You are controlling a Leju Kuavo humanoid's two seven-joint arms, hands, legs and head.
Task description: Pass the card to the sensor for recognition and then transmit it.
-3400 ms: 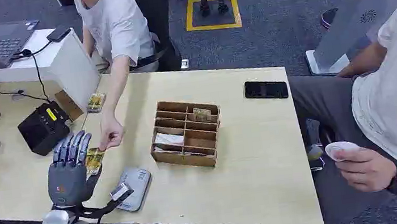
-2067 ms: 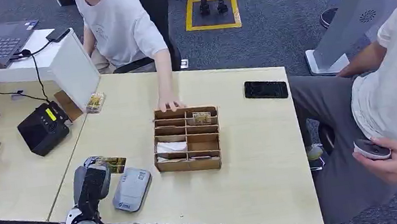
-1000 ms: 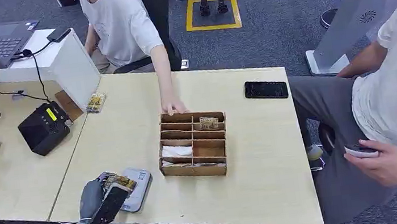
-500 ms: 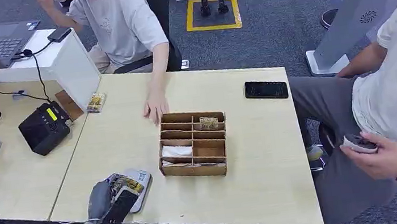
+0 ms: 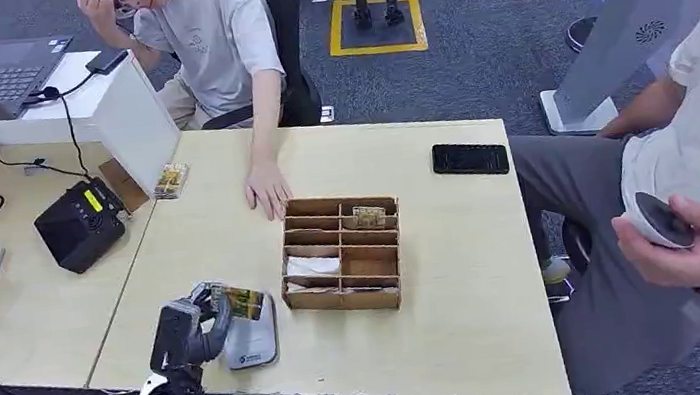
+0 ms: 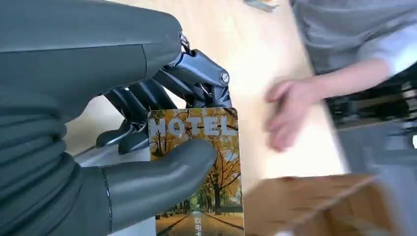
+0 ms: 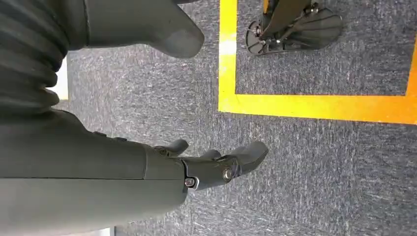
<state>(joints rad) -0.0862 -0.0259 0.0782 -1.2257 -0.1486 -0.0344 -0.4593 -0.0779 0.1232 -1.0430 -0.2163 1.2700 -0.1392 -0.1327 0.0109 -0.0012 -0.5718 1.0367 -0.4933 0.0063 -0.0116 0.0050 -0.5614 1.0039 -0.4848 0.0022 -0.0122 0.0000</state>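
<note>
At the near left edge of the pale wooden table (image 5: 462, 325), the left robot hand (image 5: 189, 330) pinches a yellow hotel key card printed with autumn trees (image 6: 199, 167) between thumb and fingers, holding it just above the flat grey card sensor (image 5: 254, 338). To its right sits a brown wooden divided box (image 5: 341, 254), with a person's hand (image 5: 267, 187) resting just beyond it. A black phone (image 5: 469, 159) lies far right. The right robot hand (image 7: 147, 162) hangs over grey carpet, fingers spread, holding nothing.
</note>
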